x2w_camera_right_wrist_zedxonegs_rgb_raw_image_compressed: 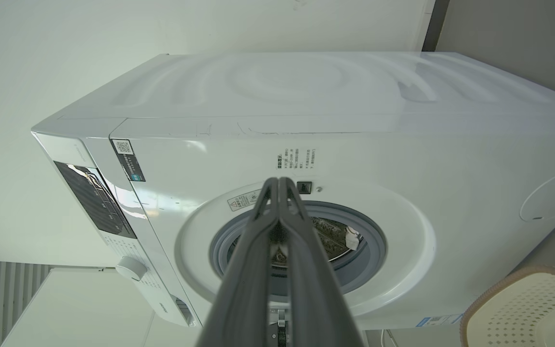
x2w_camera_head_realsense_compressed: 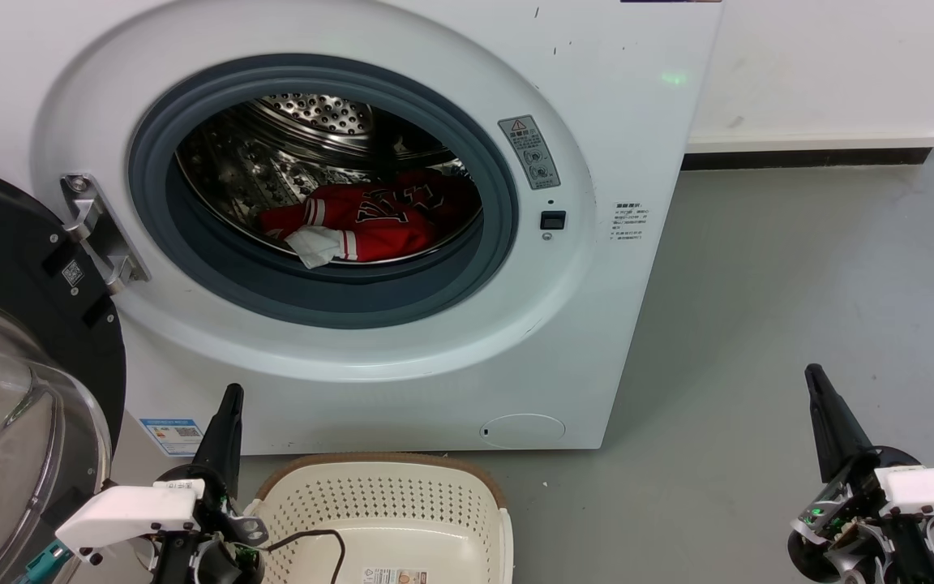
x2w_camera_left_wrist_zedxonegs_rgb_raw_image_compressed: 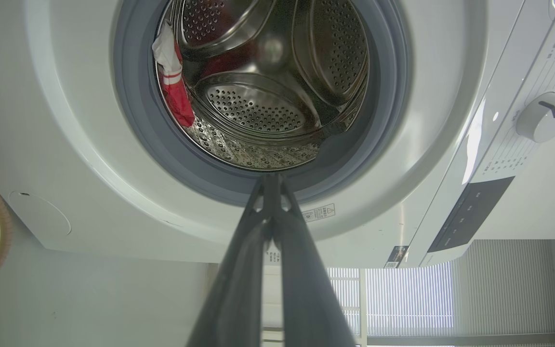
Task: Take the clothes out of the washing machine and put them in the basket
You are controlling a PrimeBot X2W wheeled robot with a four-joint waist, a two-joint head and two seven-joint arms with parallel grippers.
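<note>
The clothes [x2w_camera_head_realsense_compressed: 370,223] lie as one red heap low in the drum [x2w_camera_head_realsense_compressed: 313,113], upper middle of the head view, with a white flap hanging toward the grey ring [x2w_camera_head_realsense_compressed: 329,296]. The washer [x2w_camera_head_realsense_compressed: 637,105] stands open, its door [x2w_camera_head_realsense_compressed: 21,243] swung out at the left edge. The basket [x2w_camera_head_realsense_compressed: 386,503] sits on the floor [x2w_camera_head_realsense_compressed: 759,284] at bottom centre, just before the washer and below the opening, with no red cloth in the part that shows

The left tool [x2w_camera_head_realsense_compressed: 232,395] is at lower left, just beside the basket's left rim, fingers pressed together and holding nothing. The right tool [x2w_camera_head_realsense_compressed: 816,377] is at lower right, well apart from the washer, likewise narrow and empty

Nothing seems to be out of the drum yet, so the step in hand is the reach. The left tool looks better placed: its wrist view looks straight into the drum, with the clothes at that view's upper left. To do it well:
- spread the fingers wide before they pass the ring
- enter above the ring's lower lip and come down on the thick red fold, not the white flap, which may slip free
- bite deep so the whole heap comes
- lift the cloth over the ring so it does not drag or snag, keeping off the hinge [x2w_camera_head_realsense_compressed: 98,231] at left
- let go low over the basket
- look into the drum again, as the heap's far side is hidden
</note>
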